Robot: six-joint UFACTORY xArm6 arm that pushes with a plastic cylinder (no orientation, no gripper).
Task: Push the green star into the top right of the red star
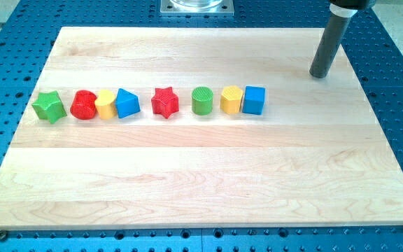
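The green star [50, 106] lies at the far left of a row of blocks across the wooden board [201, 175]. The red star [165, 101] lies near the row's middle, well to the right of the green star. Between them stand a red cylinder [84, 105], a yellow block [105, 104] and a blue block [126, 103]. My tip [320, 75] rests on the board near the view's top right, far from both stars and up and to the right of the row's right end.
Right of the red star stand a green cylinder [202, 101], a yellow block [231, 100] and a blue cube [254, 100]. The board lies on a blue perforated table [397, 63]. A metal mount [196, 7] sits at the view's top centre.
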